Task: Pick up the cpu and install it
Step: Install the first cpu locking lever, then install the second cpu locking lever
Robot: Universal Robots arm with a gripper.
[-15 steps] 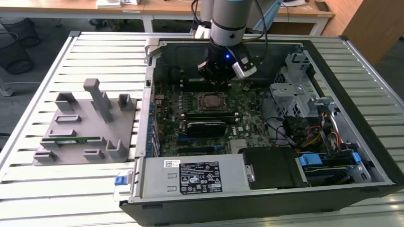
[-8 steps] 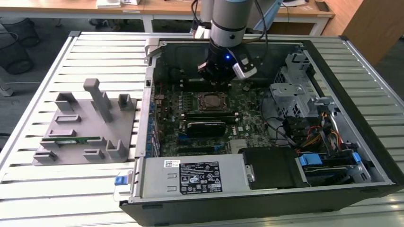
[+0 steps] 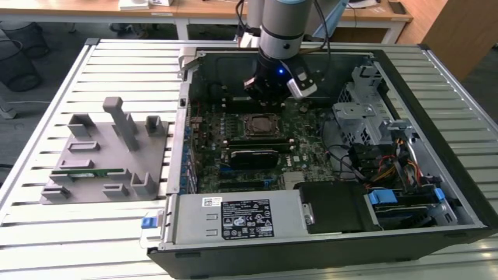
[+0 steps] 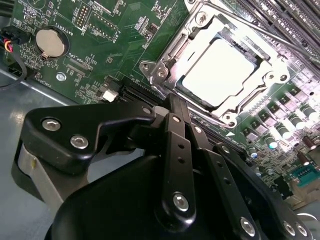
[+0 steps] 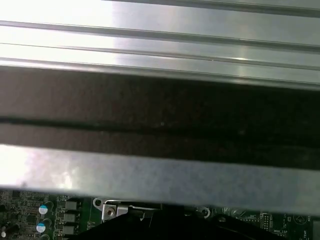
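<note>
The cpu (image 4: 218, 71) sits flat in its socket (image 4: 165, 60) on the green board (image 4: 100, 45). Its shiny white top shows bright in the second wrist view. In the exterior view the socket (image 3: 258, 125) is a dark square near the middle of the board (image 3: 233, 125), inside the open computer case (image 3: 327, 239).

The gripper (image 3: 269, 93) hangs above the board, close to the socket and a little toward the far wall of the case. It does not touch the cpu. In the second wrist view the black gripper (image 4: 172, 107) is near the socket's edge, with nothing seen in it. It is closed.

A round silver battery (image 4: 50, 42) sits on the board, well away from the socket. A black block (image 3: 253, 156) lies on the board just on the near side of the socket.

The case rests on a table (image 3: 101, 251) made of metal slats. A grey tray (image 3: 101, 157) lies on the table beside the case, on the exterior view's left. A thin green stick (image 3: 92, 172) lies in the tray.

In the first wrist view the case wall (image 5: 160, 115) is seen close up, with a strip of board (image 5: 45, 215) beside it.
</note>
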